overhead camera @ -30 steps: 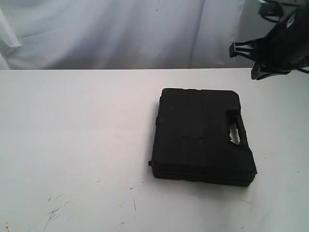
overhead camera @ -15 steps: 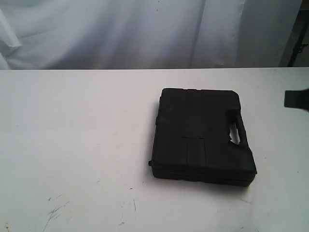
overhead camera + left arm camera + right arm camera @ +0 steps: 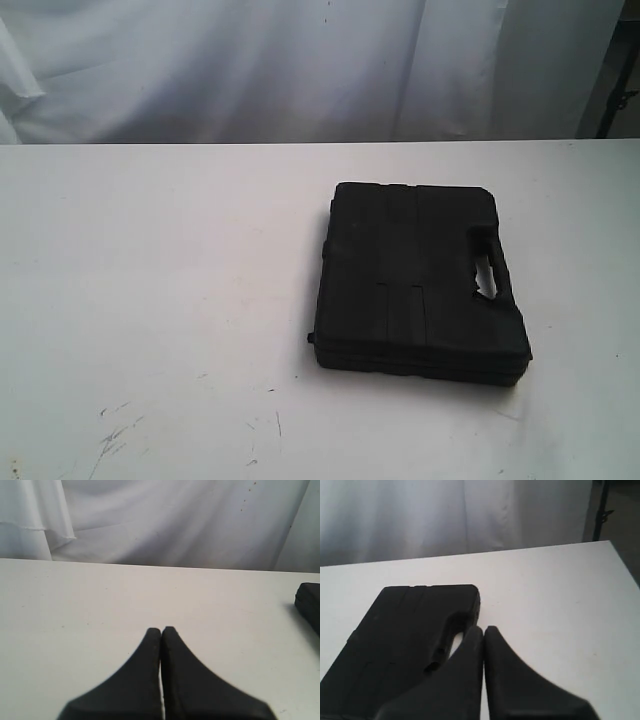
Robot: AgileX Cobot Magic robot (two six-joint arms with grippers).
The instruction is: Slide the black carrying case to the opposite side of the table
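While the black case [image 3: 420,285] lies flat and closed on the white table [image 3: 150,280], right of the middle, its lid faces up and its handle opening [image 3: 487,272] sits along its right side. Dark scratches [image 3: 115,435] mark the tabletop at the near left, well apart from the case. A white curtain [image 3: 250,70] hangs behind the table's far edge. The left gripper [image 3: 161,630] has its two black fingers pressed together with nothing between them, over bare tabletop, and only a corner of the case shows at the edge of its wrist view. The right gripper [image 3: 484,629] likewise has its fingers pressed together and holds nothing. Its tips are well above the table, and they do not touch the case.
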